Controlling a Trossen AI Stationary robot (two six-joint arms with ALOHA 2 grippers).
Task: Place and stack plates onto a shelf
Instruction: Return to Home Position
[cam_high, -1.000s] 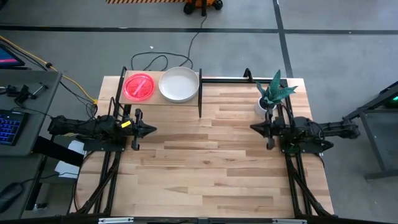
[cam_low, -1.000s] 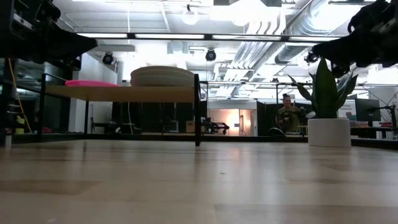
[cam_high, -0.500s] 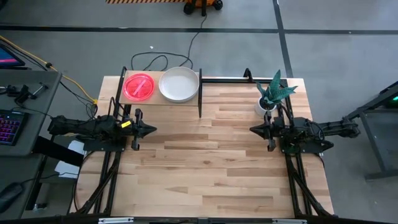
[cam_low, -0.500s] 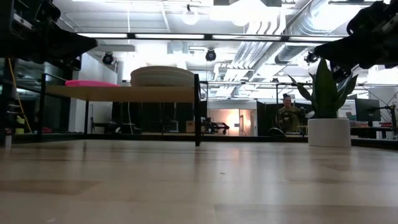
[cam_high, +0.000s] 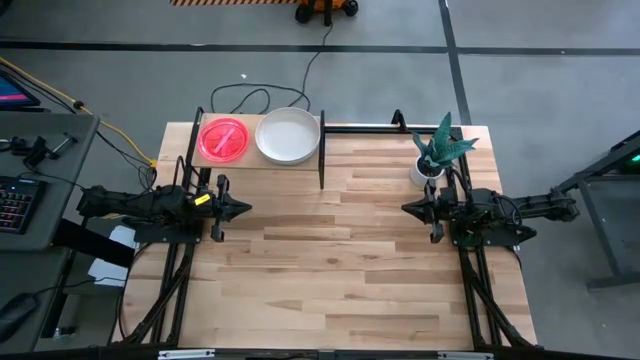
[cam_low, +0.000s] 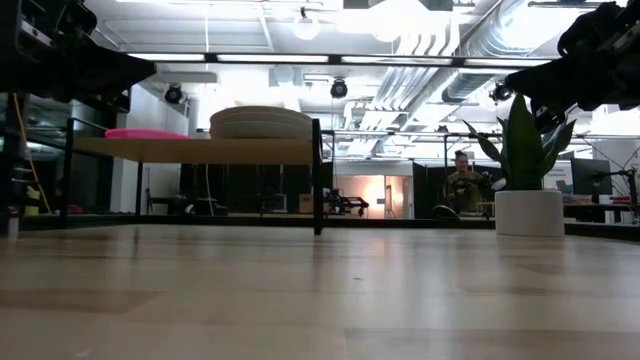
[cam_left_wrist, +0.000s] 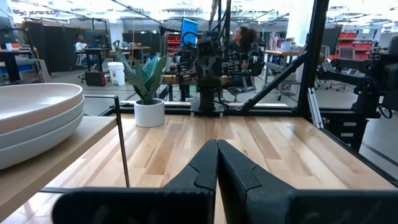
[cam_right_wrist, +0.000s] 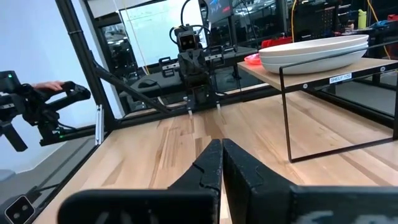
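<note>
My left gripper (cam_high: 240, 208) hangs at the table's (cam_high: 340, 270) nine o'clock edge and my right gripper (cam_high: 408, 207) at three o'clock, pointing at each other across the bare middle. Both have their fingers pressed together on nothing, as each wrist view shows: two dark tips meeting in a closed seam. I judge this to be my resting pose. Closed and pulled to the sides, the arms leave the boards open and keep well away from what I have stacked.

The shelf (cam_low: 190, 150) stands at about eleven o'clock on the table, raised on thin black posts. The pink plates (cam_high: 223, 139) sit on its nine o'clock half and the pale plates (cam_high: 288, 136) on its three o'clock half, just beside each other. That fits a board about two plates wide. Sorting them by kind lets each pile nest flat instead of rocking on a mismatched rim. From the left wrist view the pale pile shows stacked rims, but I cannot count the pink ones from here.

A plant pot (cam_high: 423, 170) stands near two o'clock, close behind my right arm and well apart from the shelf. I see no plate left on the table, so I judge the stacking finished and only the settling of my arms remaining.
</note>
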